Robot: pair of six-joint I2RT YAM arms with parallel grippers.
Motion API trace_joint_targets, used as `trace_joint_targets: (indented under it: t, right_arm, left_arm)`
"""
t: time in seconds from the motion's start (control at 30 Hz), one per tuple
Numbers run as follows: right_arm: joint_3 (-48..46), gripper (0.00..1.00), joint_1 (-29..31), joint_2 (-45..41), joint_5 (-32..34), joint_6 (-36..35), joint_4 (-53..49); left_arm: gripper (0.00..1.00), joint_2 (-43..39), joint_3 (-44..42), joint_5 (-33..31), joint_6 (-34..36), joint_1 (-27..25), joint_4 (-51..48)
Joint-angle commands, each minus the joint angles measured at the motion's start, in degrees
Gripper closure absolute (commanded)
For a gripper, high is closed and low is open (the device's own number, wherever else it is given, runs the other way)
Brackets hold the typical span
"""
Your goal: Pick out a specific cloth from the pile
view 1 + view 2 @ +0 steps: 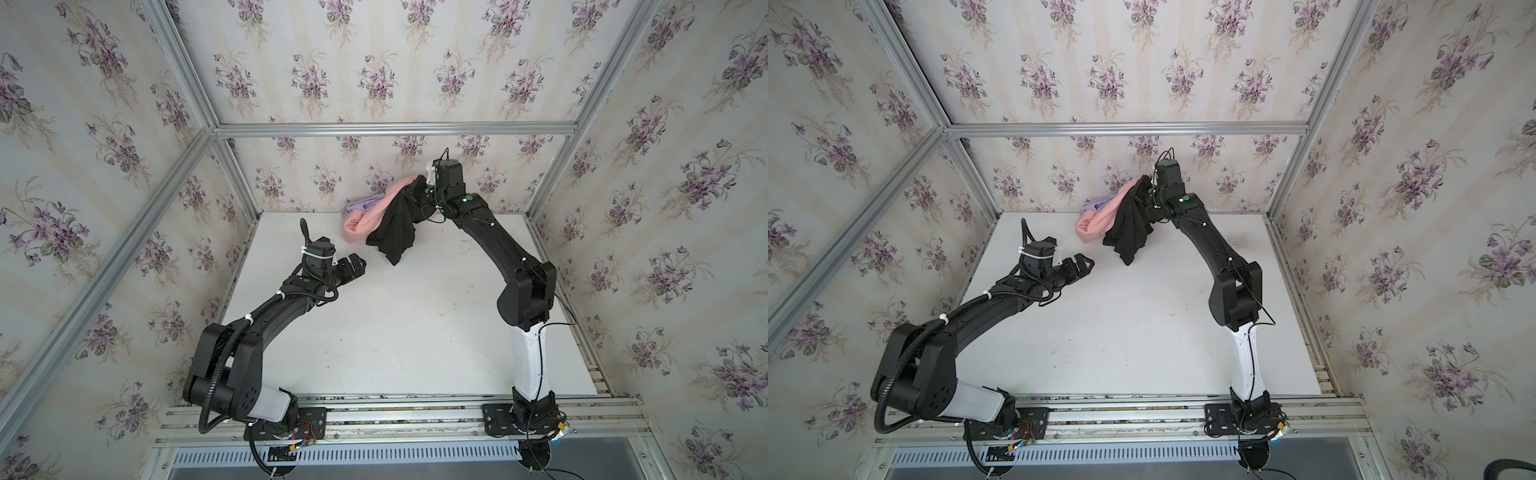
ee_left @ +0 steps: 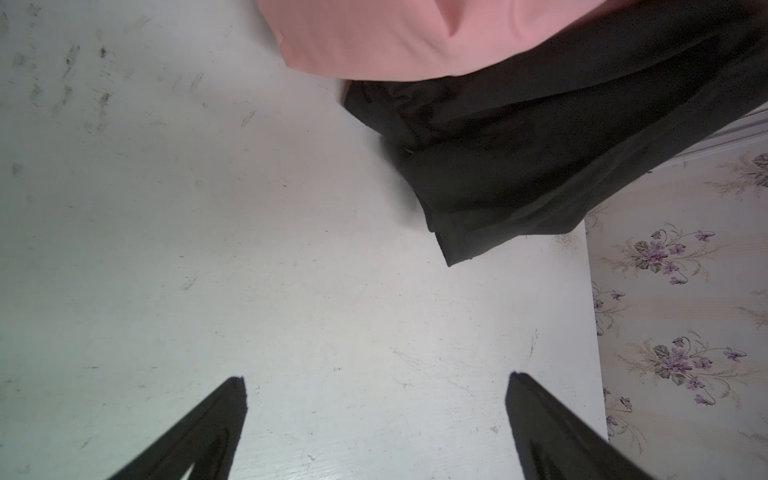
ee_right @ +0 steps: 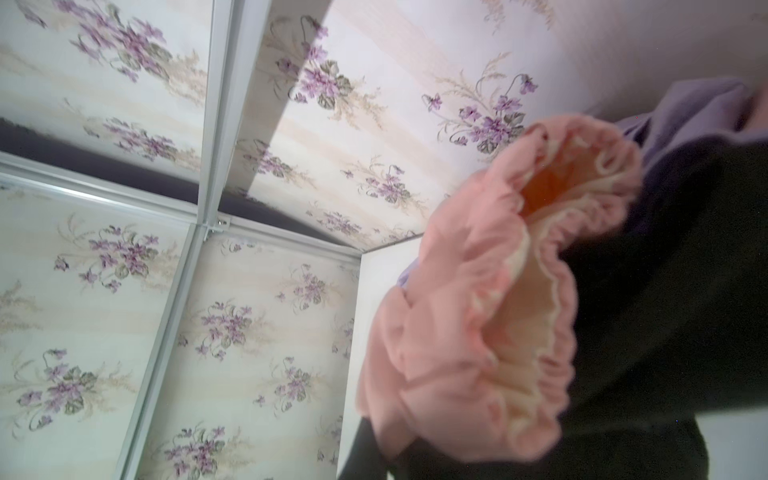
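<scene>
The white desk (image 1: 395, 332) is carrying the pile (image 1: 1096, 222) at the middle of its far edge. The cloth (image 1: 395, 228) is hanging there from the right gripper (image 1: 417, 191), which is clamping its top. The pink garment (image 1: 361, 224) is pressing against it, over the lilac garment (image 1: 357, 205). The left gripper (image 1: 362, 264) is hovering nearby, jaws apart.

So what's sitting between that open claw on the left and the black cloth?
Nothing: only bare white table separates the left gripper from the black cloth. This shows plainly in the left wrist view and in both top views.
</scene>
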Motion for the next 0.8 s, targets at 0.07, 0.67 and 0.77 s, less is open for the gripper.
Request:
trace_joint_targets:
  t: [0.07,0.67,0.77]
  right_arm:
    - [12.6,0.99,-0.6,6.0,-7.7,-11.0,-19.5]
    - [16.8,0.98,-1.9,11.6,0.3,-33.6,-49.4]
    - [16.8,0.97,-1.7,12.5,4.0,-35.4,-52.5]
  left_arm:
    - [0.00,-0.6,0.2,-0.2,-0.5,0.1,1.5]
    - [0.00,-2.2,-0.8,-0.1,-1.0,0.0,1.5]
    - [0.00,-2.3,-0.8,-0.1,-1.1,0.0,1.5]
